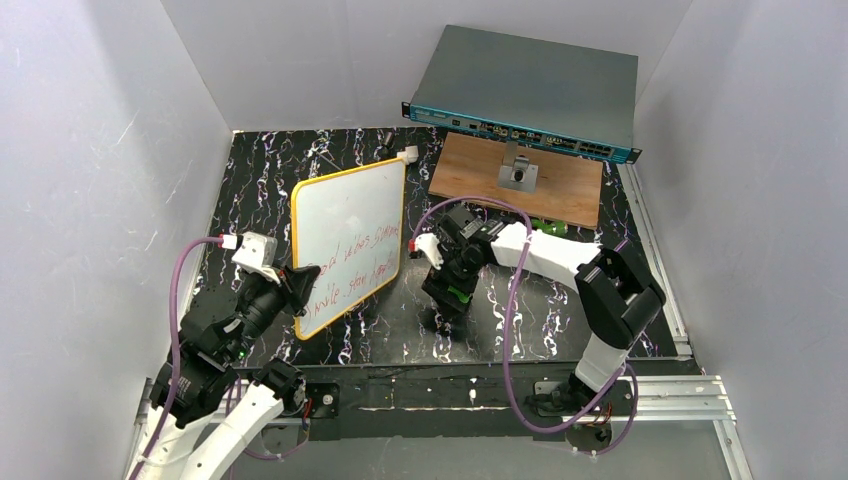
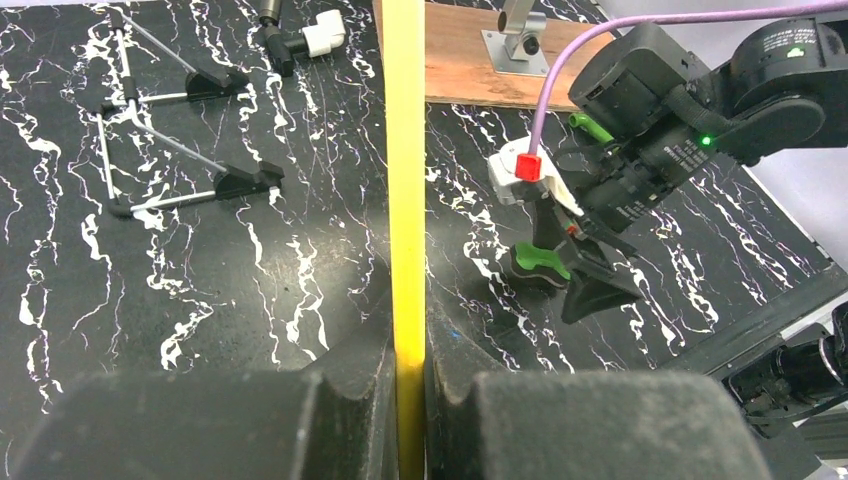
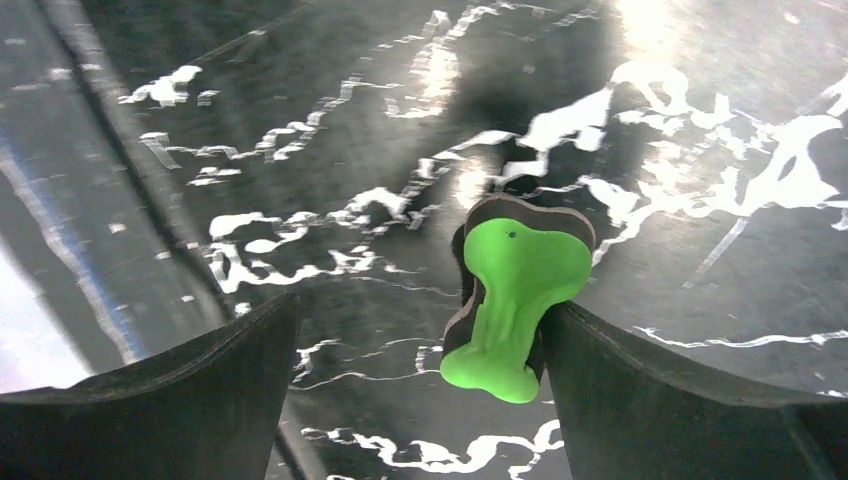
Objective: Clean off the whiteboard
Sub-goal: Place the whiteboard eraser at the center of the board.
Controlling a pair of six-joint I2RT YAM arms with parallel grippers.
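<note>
The whiteboard [image 1: 350,235] has an orange-yellow frame and red handwriting on its lower half, and stands tilted on edge at the table's left-middle. My left gripper [image 1: 300,285] is shut on its near-left edge. In the left wrist view only the yellow frame edge [image 2: 405,200] shows, pinched in that gripper [image 2: 410,400]. My right gripper [image 1: 452,300] points down at the table to the right of the board, jaws open. A green-and-black eraser [image 3: 510,300] stands between its fingers, against the right finger, and also shows in the left wrist view [image 2: 540,262].
A brown wooden board [image 1: 560,190] with a metal bracket [image 1: 518,172] lies at the back right, under a grey network switch [image 1: 525,95]. A wire stand [image 2: 170,130] and a black-and-white connector [image 2: 305,40] lie behind the whiteboard.
</note>
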